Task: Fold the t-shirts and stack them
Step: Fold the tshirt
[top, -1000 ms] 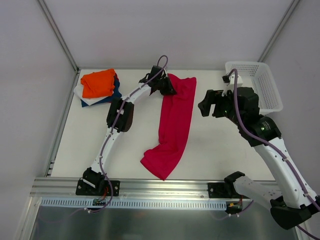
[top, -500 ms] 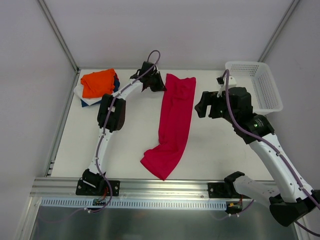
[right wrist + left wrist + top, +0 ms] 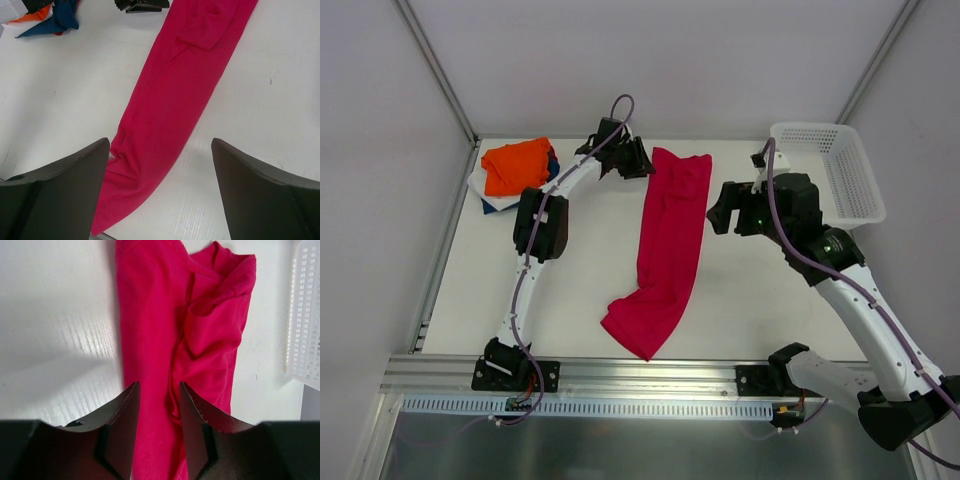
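Crimson t-shirt [image 3: 668, 240] lies in a long strip, near to far; mesh basket [image 3: 832, 172] stands right. Left gripper [image 3: 159, 387] and right gripper [image 3: 160, 142] gape, holding nothing.

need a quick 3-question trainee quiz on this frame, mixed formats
1. True or false: the red t-shirt lies folded on the stack.
2. What tops the stack: A orange tee, B navy tee, C white tee?
3. Is the left hand or the right hand gripping cloth?
Key: 1 false; 2 A; 3 neither, both are open.
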Robot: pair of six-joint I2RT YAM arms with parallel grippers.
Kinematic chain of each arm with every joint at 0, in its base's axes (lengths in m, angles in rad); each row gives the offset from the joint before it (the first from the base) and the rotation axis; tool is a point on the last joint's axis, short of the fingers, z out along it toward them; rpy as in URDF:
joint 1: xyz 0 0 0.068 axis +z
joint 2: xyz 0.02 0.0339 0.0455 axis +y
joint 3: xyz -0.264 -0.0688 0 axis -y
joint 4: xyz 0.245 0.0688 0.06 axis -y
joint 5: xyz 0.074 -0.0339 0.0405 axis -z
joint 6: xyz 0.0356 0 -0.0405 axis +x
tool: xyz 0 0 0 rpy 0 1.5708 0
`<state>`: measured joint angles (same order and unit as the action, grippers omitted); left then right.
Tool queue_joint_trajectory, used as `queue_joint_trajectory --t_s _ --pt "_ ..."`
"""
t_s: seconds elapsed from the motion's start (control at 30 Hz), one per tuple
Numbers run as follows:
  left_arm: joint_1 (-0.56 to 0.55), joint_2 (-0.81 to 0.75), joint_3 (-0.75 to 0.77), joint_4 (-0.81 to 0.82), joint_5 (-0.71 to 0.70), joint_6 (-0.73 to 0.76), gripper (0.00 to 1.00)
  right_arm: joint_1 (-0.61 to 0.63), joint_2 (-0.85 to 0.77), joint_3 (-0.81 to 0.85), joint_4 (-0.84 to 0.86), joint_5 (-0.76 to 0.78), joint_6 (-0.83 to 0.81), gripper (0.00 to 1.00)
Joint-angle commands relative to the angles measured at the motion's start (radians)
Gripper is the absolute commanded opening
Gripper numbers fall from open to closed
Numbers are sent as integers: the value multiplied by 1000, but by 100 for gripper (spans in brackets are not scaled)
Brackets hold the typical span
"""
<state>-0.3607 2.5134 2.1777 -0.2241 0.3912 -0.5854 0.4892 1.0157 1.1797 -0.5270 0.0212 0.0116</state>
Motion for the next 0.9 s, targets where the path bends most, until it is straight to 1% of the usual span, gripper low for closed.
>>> queue_joint_trajectory --t_s 0.0,0.47,0.5,0.53,0.87 --pt "-14 18 42 3 51 -13 38 6 9 -2 41 -10 13 87" --pt "-76 74 108 3 115 -22 36 12 35 -8 59 -10 24 87" --pt "-80 84 119 3 118 -24 36 15 35 -9 59 -42 25 87" --pt "-84 87 122 3 120 -27 36 15 34 -8 61 -43 25 87" --pt "-95 133 133 3 144 -48 36 20 12 -6 58 -35 24 86"
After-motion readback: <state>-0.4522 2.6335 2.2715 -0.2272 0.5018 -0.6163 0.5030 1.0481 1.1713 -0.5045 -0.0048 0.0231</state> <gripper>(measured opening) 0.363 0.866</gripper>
